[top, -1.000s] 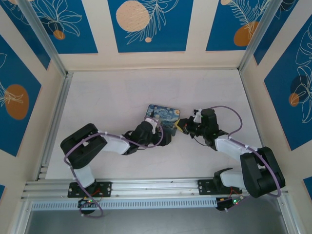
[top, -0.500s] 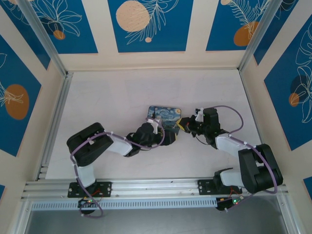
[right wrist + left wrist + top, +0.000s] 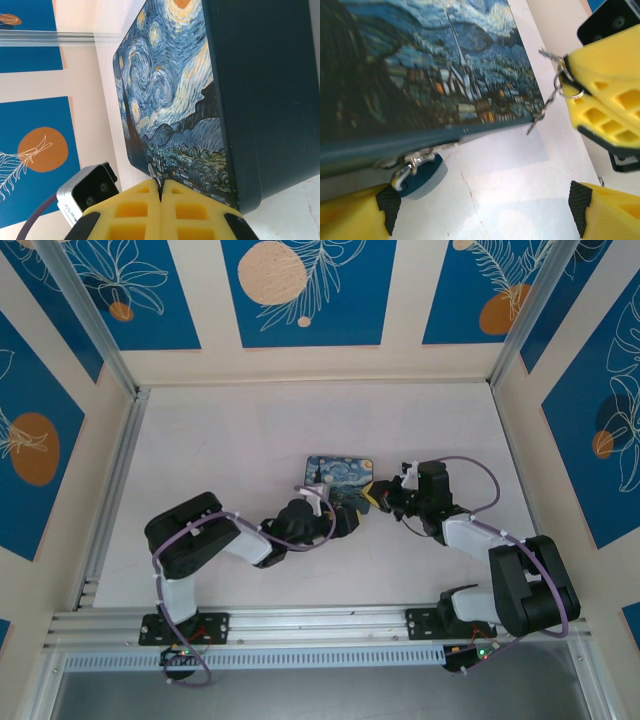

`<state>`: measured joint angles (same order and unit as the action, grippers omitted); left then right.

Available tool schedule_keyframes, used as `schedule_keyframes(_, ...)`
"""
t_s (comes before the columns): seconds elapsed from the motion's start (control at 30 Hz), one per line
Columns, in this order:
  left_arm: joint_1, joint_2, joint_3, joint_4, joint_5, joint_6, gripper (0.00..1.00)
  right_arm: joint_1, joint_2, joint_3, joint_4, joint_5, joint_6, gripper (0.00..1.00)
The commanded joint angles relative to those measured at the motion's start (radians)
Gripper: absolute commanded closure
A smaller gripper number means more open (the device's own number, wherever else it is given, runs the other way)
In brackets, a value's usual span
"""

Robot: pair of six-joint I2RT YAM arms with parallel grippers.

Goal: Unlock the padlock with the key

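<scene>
At the near wall of the tin (image 3: 420, 65), the padlock (image 3: 422, 176) hangs by its shackle from the clasp. Its teal body seems to rest on the counter (image 3: 520, 160). Your left hand (image 3: 484, 205) stands wide with nothing between the pads, and the padlock sits just beside one fingertip (image 3: 387, 207), not between the two.

Your right hand (image 3: 161, 194) is pinched tight on the ring end of the key (image 3: 542, 107). The blade dangles loose, with its tip near the tin's corner, well apart from the padlock.

The step in hand looks like steadying the lock. Shift your left hand sideways until the padlock's body lies squarely between the pads, then close on the body only. Leave the shackle and the bottom face free. I cannot see the keyhole from here, so turn the lock until that face points toward your right hand before you bring the key over.

The dangling key is the likely trouble, because a blade that swings will not aim. Consider pressing it against the tin or the counter to line it up with the fingers. Approach slowly and straight.
</scene>
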<state>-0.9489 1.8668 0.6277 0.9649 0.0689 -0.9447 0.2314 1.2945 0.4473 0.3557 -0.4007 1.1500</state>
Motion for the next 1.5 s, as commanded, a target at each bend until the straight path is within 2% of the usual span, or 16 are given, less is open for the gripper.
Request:
schedule_keyframes(0.0,-0.026,-0.017,0.0,-0.075,-0.035,0.003,0.12,-0.009,-0.006,0.008,0.003,-0.021,-0.027,1.0)
schedule_keyframes(0.33,-0.039,0.06,0.029,-0.08,-0.083,-0.013,0.12,-0.009,0.002,0.001,0.011,-0.025,-0.025,1.0)
schedule_keyframes(0.43,-0.043,0.034,0.018,-0.043,-0.081,-0.033,0.15,-0.011,0.0,-0.004,0.011,-0.03,-0.024,1.0)
schedule_keyframes(0.57,-0.054,-0.019,0.004,-0.052,-0.143,-0.068,0.2,-0.012,-0.001,-0.007,0.014,-0.03,-0.024,1.0)
schedule_keyframes(0.77,-0.069,0.009,-0.023,0.072,-0.207,-0.193,0.26,-0.011,-0.003,-0.016,0.025,-0.03,-0.017,1.0)
schedule_keyframes(1.27,-0.092,0.06,0.034,-0.096,-0.304,-0.156,0.28,-0.013,-0.026,-0.028,0.013,-0.031,-0.019,1.0)
schedule_keyframes(1.47,-0.091,0.098,0.047,-0.122,-0.344,-0.169,0.38,-0.016,-0.035,-0.029,0.006,-0.028,-0.022,1.0)
